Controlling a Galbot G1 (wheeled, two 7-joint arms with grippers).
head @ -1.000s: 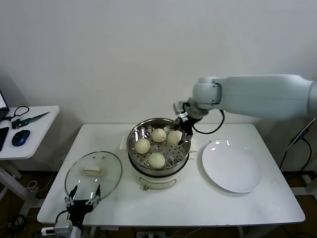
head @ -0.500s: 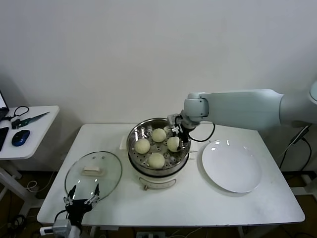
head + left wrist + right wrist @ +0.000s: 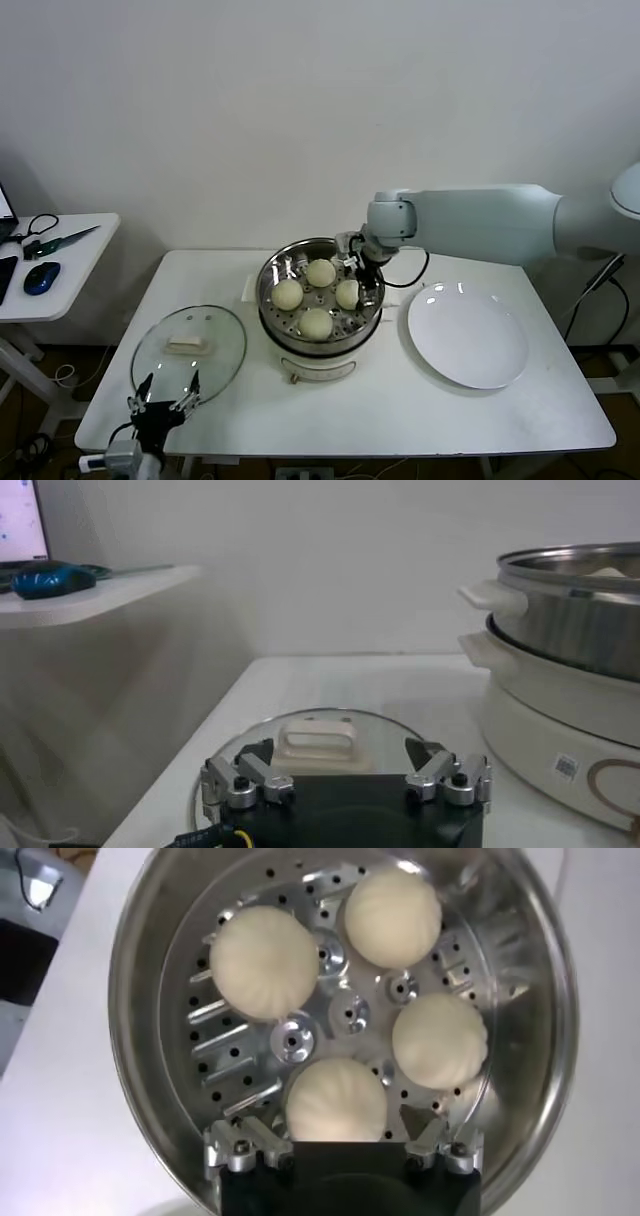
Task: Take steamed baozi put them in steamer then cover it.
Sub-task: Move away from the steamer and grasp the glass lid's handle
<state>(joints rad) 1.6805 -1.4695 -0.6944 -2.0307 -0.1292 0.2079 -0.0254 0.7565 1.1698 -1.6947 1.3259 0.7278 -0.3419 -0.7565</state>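
Right claw (image 3: 338, 1146) open astride one baozi (image 3: 336, 1098) in steamer (image 3: 150, 968); left claw (image 3: 345, 780) open near cover (image 3: 318, 742).

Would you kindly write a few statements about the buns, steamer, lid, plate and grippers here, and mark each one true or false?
1. All four baozi lie in the steamer. True.
2. The cover sits on the steamer. False: it lies on the table, left of the steamer.
3. The white plate holds one bun. False: it is bare.
4. The right gripper stands open over a bun. True.
5. The left gripper grips the cover's handle. False: it is open, short of the handle.
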